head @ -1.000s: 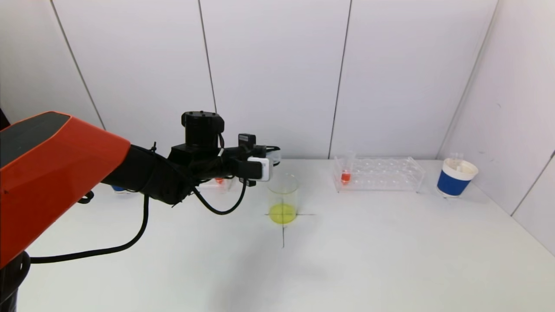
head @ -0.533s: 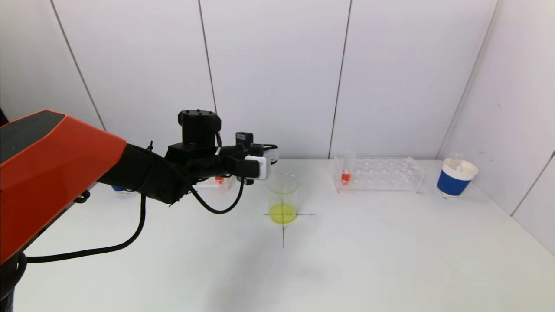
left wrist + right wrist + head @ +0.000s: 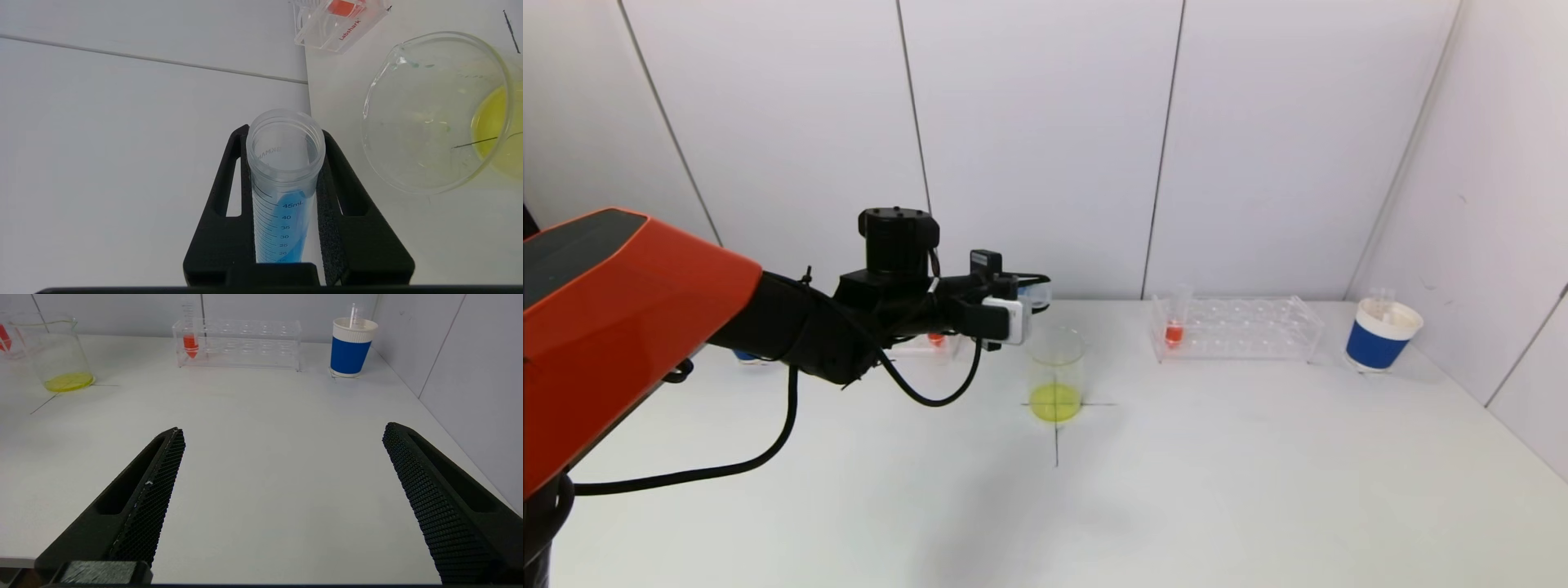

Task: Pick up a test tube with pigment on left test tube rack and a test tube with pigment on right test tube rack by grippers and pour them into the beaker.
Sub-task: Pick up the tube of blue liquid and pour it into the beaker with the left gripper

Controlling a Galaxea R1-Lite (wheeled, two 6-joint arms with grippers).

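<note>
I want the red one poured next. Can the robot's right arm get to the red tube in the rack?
Probably yes. The right end effector is open, and only bare table lies between it and the red tube.

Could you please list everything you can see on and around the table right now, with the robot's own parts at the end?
Beaker: one, clear glass with yellow liquid at the bottom, mid-table on a drawn cross.
Held test tube: one, clear with blue pigment, uncapped, tipped on its side near the beaker's rim.
Right test tube rack: one, clear, far right of the beaker.
Racked test tube: one, orange-red pigment, upright at the right rack's left end.
Left test tube rack: one, clear, holding something orange-red, mostly hidden behind the left arm.
Paper cups: two, one blue with white rim, far right by the wall, the other blue, mostly hidden behind the left arm.
Table: one, white.
Left gripper: jaws shut on the held test tube.
Right gripper: jaws wide open, above the near right table.
</note>
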